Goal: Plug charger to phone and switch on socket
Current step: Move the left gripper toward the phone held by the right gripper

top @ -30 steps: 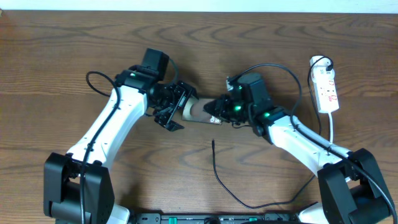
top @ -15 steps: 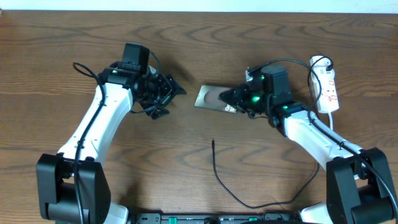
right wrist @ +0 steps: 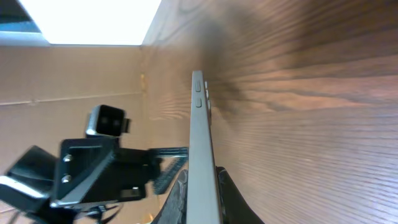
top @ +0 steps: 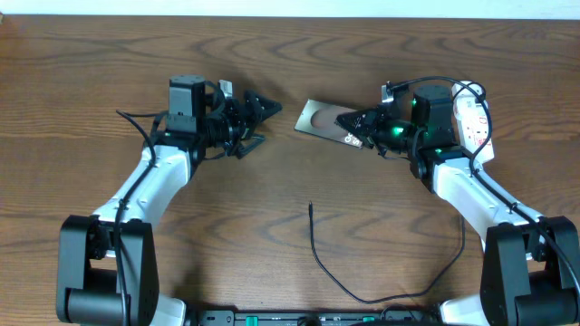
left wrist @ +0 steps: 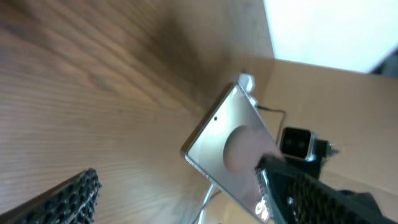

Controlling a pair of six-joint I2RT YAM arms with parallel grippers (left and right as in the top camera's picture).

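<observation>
1. Phone (top: 319,119): your right gripper (top: 353,129) clamps one end, holding it tilted over the table (top: 91,72); your left gripper (top: 261,120) hangs near it, jaws spread, empty.
2. Only your right wrist view shows its side buttons (right wrist: 198,93).

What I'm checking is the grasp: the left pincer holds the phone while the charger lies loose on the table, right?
No: the right pincer holds the phone, as the overhead view shows; the left pincer is open, apart. The charger does lie loose on the table.

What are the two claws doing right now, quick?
Left gripper: open, holding nothing.
Right gripper: closed, holding the phone by one end.
</observation>
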